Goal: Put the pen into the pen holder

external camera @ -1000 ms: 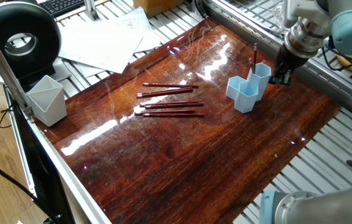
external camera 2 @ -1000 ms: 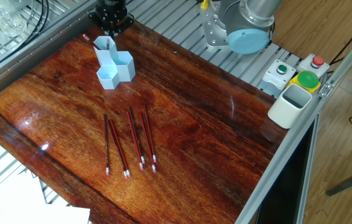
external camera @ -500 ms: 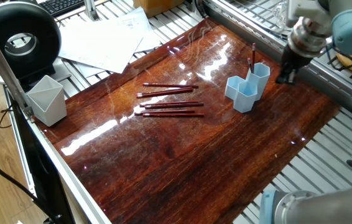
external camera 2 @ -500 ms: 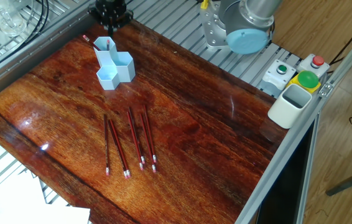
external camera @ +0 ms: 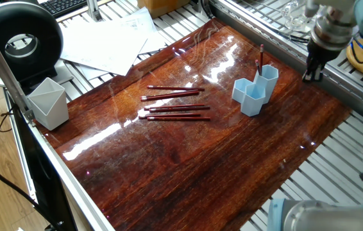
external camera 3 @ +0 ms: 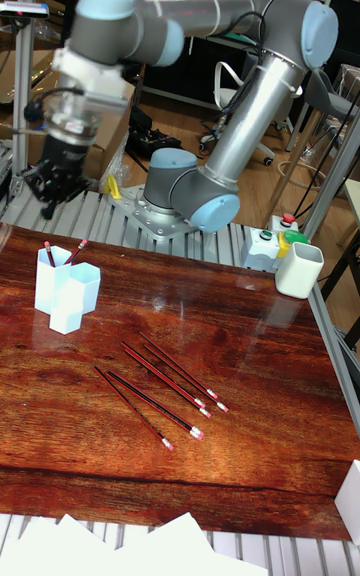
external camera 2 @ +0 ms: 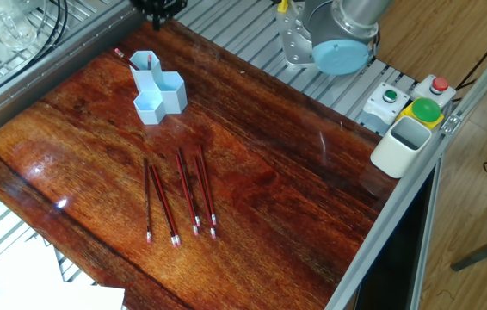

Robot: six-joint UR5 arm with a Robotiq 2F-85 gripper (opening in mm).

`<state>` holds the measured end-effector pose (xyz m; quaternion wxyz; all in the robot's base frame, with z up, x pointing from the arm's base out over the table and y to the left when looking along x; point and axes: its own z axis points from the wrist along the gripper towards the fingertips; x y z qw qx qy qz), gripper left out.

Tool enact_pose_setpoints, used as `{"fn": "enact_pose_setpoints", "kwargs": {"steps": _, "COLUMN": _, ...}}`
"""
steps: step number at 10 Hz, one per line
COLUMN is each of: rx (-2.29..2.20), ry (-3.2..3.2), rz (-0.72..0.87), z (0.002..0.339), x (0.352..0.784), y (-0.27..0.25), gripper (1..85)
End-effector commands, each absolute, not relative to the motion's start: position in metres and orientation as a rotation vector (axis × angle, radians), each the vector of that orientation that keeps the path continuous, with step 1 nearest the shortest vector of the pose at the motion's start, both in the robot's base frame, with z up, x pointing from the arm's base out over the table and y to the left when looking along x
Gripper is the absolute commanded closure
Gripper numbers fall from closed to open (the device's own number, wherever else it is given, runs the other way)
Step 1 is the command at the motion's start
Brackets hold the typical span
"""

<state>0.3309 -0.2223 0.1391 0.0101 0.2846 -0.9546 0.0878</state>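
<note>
Hovering clear beyond the pen holder point(external camera 3: 66, 297), jaws hold nothing, gap unclear.

A light blue plastic hexagonal pen holder point(external camera: 256, 91) stands on the glossy reddish-brown wood-grain surface point(external camera: 233, 160); dark red pencils point(external camera: 175, 106) have pink tips.

Silver-grey tubular arm point(external camera 3: 262, 106), light blue joint caps, black fingers point(external camera 3: 47, 187).

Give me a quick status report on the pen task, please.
Gripper above and behind pen holder, holding nothing. Two pens stand in holder. Five pens lie loose on table. Nothing in the way.
</note>
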Motion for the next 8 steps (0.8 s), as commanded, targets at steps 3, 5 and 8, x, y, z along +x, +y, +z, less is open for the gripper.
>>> {"fn": "enact_pose_setpoints", "kwargs": {"steps": 3, "rx": 0.692, "ry": -2.900, "rz": 0.372, "z": 0.184, "x": 0.318, "y": -0.143, "gripper": 84.7}}
{"fn": "enact_pose_setpoints", "kwargs": {"steps": 5, "rx": 0.703, "ry": -2.859, "rz": 0.439, "z": 0.178, "x": 0.320, "y": -0.155, "gripper": 84.7}}
{"fn": "enact_pose_setpoints", "kwargs": {"steps": 8, "rx": 0.828, "ry": -2.874, "rz": 0.427, "z": 0.156, "x": 0.340, "y": -0.174, "gripper": 84.7}}
